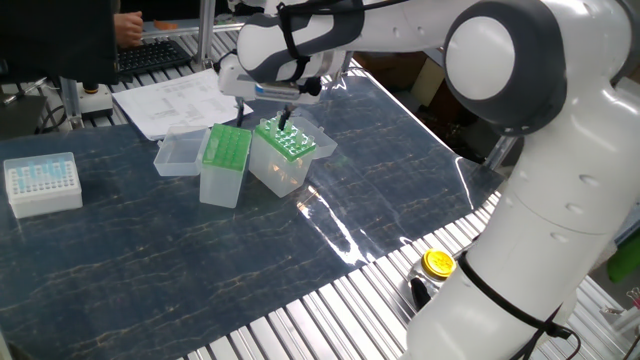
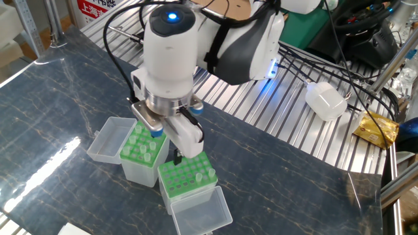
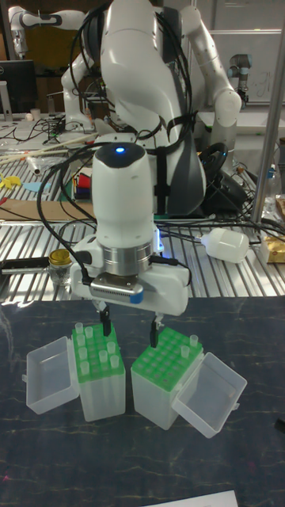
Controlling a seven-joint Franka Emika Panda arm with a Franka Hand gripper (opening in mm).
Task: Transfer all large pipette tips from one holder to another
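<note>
Near the centre of the tall fixed view, the end effector (image 3: 129, 323) is hanging open, fingers spread, straddling the gap between the wider translucent green-grid box (image 3: 170, 379) and the narrower green-topped box (image 3: 99, 372) holding whitish tips (image 3: 89, 333), likely lining up

A red sign (image 2: 93, 9) at the upper left of the other fixed view carries white characters. They are partly cut off, but 上海 can be read. No other text is legible.
</note>
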